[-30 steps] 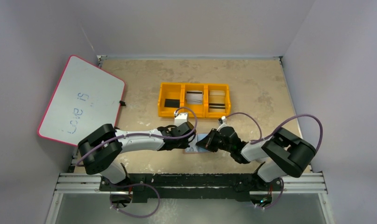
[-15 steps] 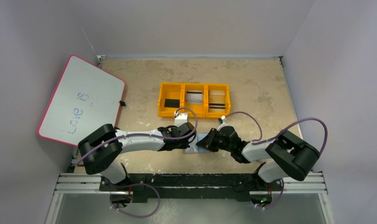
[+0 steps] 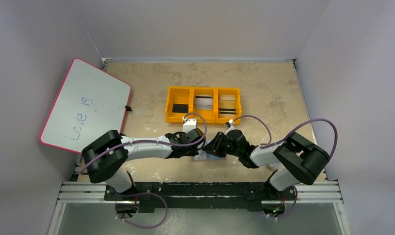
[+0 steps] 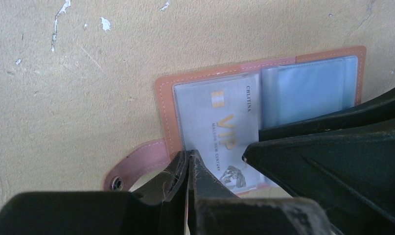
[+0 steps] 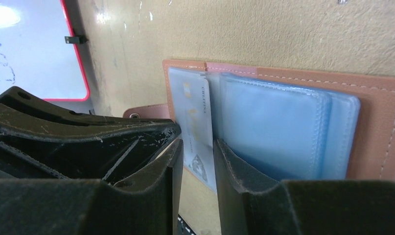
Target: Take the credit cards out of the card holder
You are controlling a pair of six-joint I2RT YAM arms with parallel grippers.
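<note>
Tan leather card holder (image 4: 162, 112), left gripper (image 4: 188, 164) pinched closed at its edge; right gripper (image 5: 197, 143) straddles a credit card (image 5: 195, 115), grip unclear, so it may slip.

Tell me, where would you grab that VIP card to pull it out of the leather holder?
By its long inner edge, the one next to the holder's middle fold, coming in low from the right. The VIP card lies flat under a clear sleeve in the open card holder, so its face probably offers no pinch; that edge is at the sleeve's opening. The right gripper sits open there.
</note>
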